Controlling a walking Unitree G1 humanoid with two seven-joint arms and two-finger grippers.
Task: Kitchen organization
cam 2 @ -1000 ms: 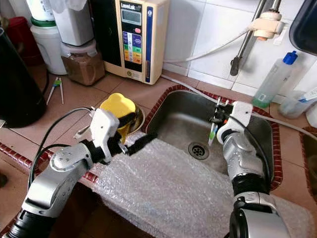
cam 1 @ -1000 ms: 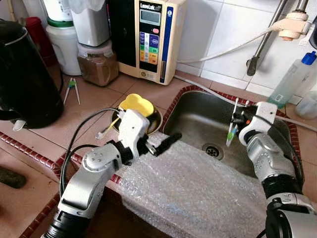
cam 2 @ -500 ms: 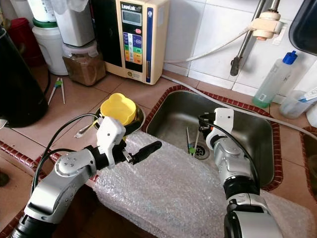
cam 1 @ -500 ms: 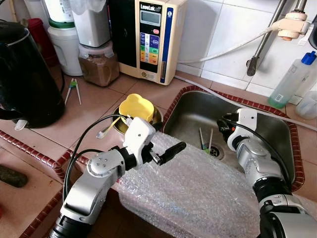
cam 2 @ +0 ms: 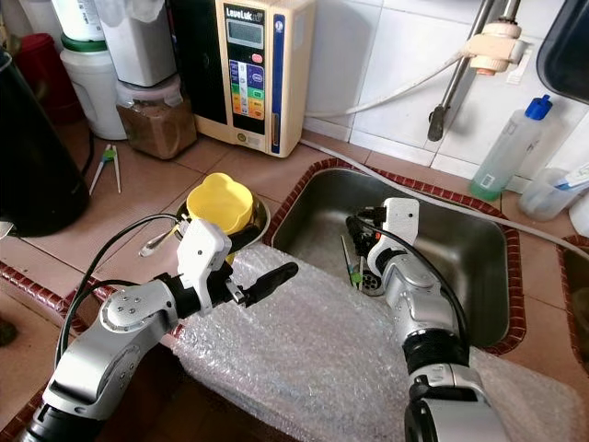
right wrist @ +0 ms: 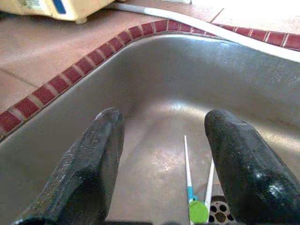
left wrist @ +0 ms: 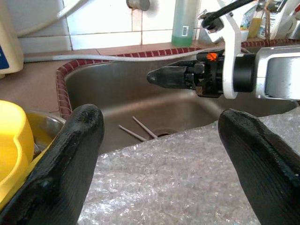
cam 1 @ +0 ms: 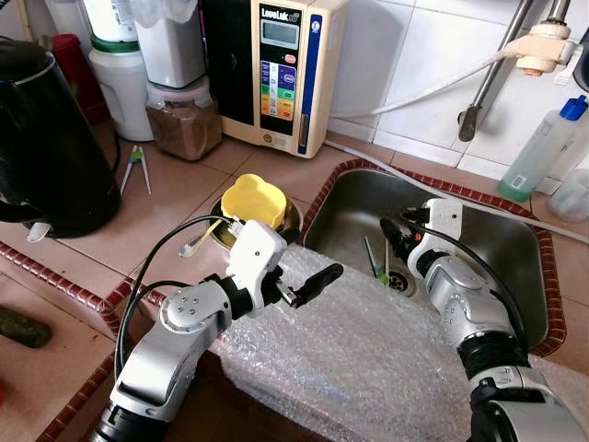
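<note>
Training chopsticks [cam 1: 376,261] lie on the sink [cam 1: 515,249] floor by the drain — long axis near-to-far, green joined end nearest, tips pointing far. Right gripper [right wrist: 161,161] hovers above, fingers apart, empty. Left gripper [left wrist: 161,154] wide open, empty — over bubble wrap [cam 1: 368,350].

A home kitchen: steel sink [cam 1: 515,249], tiled counter [cam 1: 175,193], kettle [cam 1: 46,147] and storage jars [cam 1: 184,115].

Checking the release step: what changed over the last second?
The right gripper let go of the white training chopsticks with the green joint; they now lie on the steel sink floor by the drain, and the open gripper has swung left over them. The left gripper stays open over the bubble wrap, the yellow bowl unmoved.
</note>
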